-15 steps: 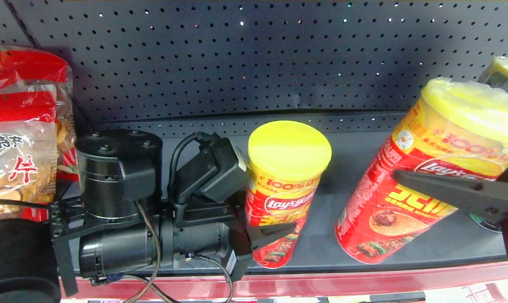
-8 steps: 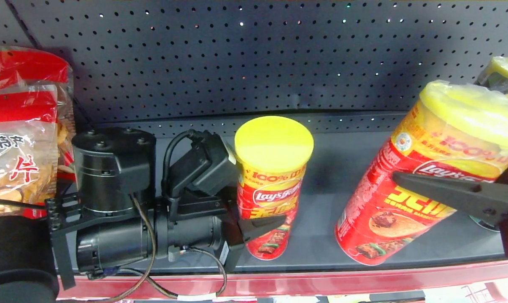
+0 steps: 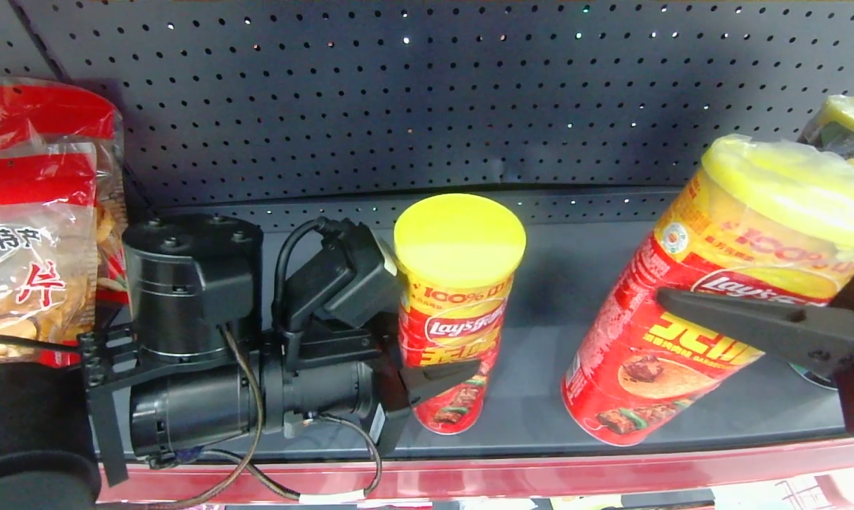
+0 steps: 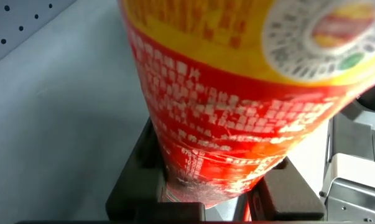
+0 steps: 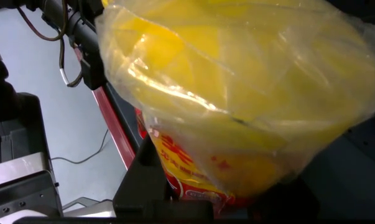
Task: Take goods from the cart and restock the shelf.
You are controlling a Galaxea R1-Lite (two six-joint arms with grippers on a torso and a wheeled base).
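A small red chips can with a yellow lid (image 3: pixel 455 312) stands upright near the front of the dark shelf (image 3: pixel 540 269). My left gripper (image 3: pixel 447 350) is opening around its lower half from the left; the left wrist view shows the can (image 4: pixel 224 112) between the gripper (image 4: pixel 212 196) fingers. A larger red chips can (image 3: pixel 696 312) with a plastic-wrapped yellow lid leans to the right, its base near the shelf's front edge. My right gripper (image 3: pixel 760 322) is shut on its middle. The right wrist view shows the wrapped lid (image 5: pixel 237 93) above that gripper (image 5: pixel 218 199).
A perforated back panel (image 3: pixel 427 106) closes the shelf behind. A red and clear snack bag (image 3: pixel 30 212) stands at the far left, next to my left arm. Another wrapped can (image 3: pixel 848 124) sits at the far right behind the large one. A red rail (image 3: pixel 540 476) runs along the front.
My left gripper has carried the small can a little to the left along the shelf and then settled. The large can in my right gripper has barely shifted.
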